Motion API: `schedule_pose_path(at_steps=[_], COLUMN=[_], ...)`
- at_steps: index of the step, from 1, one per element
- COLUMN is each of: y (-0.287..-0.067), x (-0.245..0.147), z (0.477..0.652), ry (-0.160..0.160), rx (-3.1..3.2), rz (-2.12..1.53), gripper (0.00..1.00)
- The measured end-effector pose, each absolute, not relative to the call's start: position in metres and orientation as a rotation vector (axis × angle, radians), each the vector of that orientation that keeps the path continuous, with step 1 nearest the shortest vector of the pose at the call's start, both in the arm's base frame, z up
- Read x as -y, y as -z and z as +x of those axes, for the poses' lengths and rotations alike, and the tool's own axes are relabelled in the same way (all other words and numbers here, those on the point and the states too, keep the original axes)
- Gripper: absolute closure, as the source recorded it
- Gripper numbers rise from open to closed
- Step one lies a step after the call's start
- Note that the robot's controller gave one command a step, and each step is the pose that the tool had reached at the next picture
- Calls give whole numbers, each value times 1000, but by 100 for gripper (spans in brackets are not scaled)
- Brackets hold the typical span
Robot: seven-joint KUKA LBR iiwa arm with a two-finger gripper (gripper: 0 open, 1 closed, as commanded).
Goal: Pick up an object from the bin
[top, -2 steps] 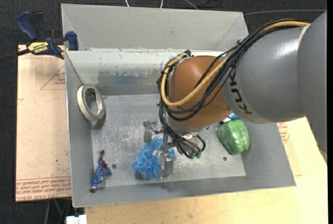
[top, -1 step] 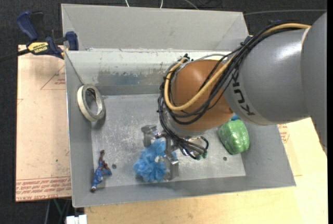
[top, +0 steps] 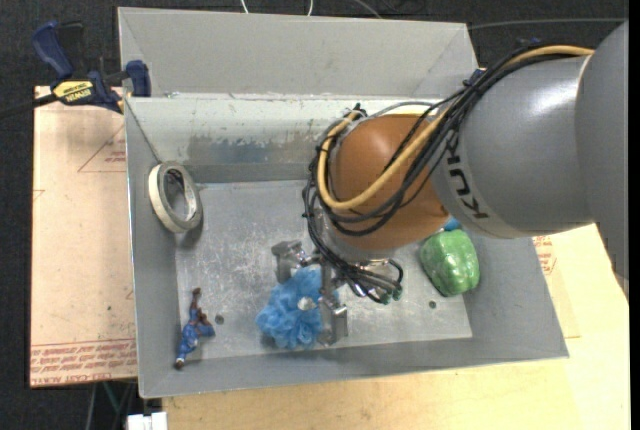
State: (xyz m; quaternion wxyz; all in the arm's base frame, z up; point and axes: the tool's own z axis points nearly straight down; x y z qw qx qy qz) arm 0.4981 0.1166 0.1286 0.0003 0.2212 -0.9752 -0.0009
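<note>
Presently, gripper (top: 312, 290) open astride blue fluffy fabric tuft (top: 283, 320), six o'clock in grey metal bin (top: 240, 248). Grasp step, apparently; next: close firmly, lift.

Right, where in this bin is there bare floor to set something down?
Bare bin floor lies between the tape roll, the small blue figure and the blue fluffy thing. Crowded from the middle to the right, where the gripper and green lump sit.

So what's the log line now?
gripper | fingers open | over blue fluffy thing | bin front middle | green lump beside
</note>
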Motion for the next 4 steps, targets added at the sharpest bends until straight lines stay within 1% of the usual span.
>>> schedule_pose_path(at_steps=[1,2,3,4], y=[-69,-70,-70,-92], x=[-108,-113,-113,-113], z=[508,503,503,501], ry=[6,6,6,8], rx=[3016,3005,3005,3000], rz=[900,936,935,932], gripper=[0,100,100,100])
